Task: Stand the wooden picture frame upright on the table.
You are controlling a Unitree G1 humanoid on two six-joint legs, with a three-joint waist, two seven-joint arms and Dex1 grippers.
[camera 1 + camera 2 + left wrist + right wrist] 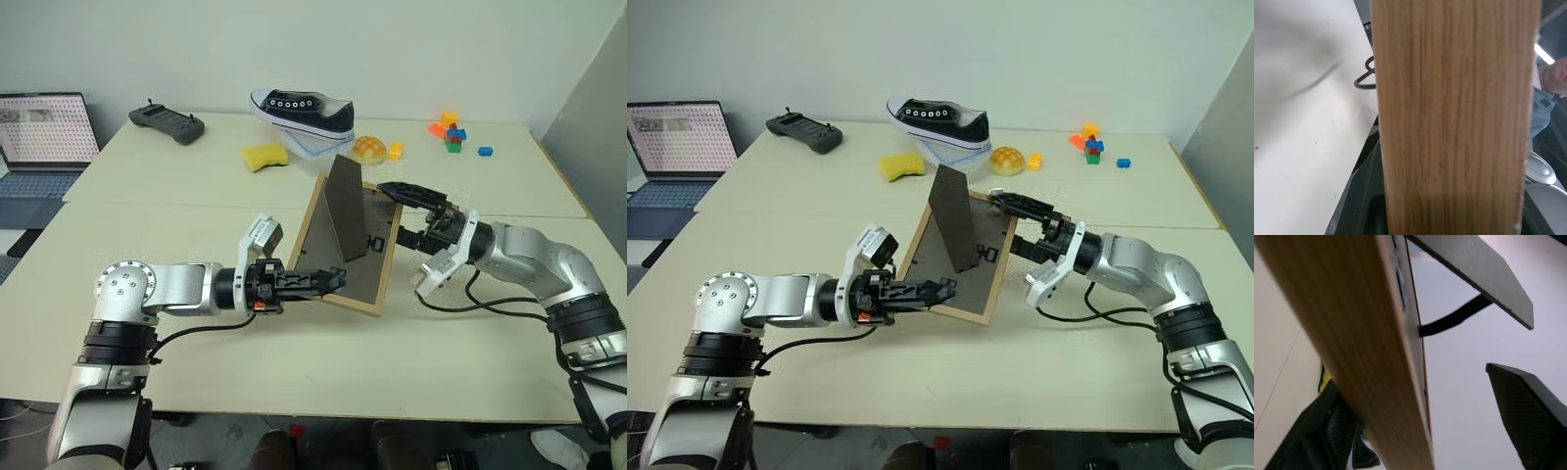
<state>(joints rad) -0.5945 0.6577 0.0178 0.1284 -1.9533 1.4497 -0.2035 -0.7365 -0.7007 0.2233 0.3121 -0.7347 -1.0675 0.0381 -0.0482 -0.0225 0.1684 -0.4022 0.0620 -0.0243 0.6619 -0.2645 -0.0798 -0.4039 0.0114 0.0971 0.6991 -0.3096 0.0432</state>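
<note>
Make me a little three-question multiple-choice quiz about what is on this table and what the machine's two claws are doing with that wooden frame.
1. Where is the sneaker?
A. Far side of the table, behind the wooden picture frame
B. Beside the laptop
C. On the floor

2. What colour is the sponge?
A. Blue
B. Yellow
C. Green

3. How is the frame's fold-out stand?
A. Folded flat
C. Broken off
B. Swung out from the dark back

Answers:
1 A, the shoe sits at the far edge, beyond the frame.
2 B, it is a yellow block beside the shoe.
3 B, the panel sticks up from the back, held by a black strap, while the left gripper grips the frame's near edge and the right gripper straddles the far edge.
</note>
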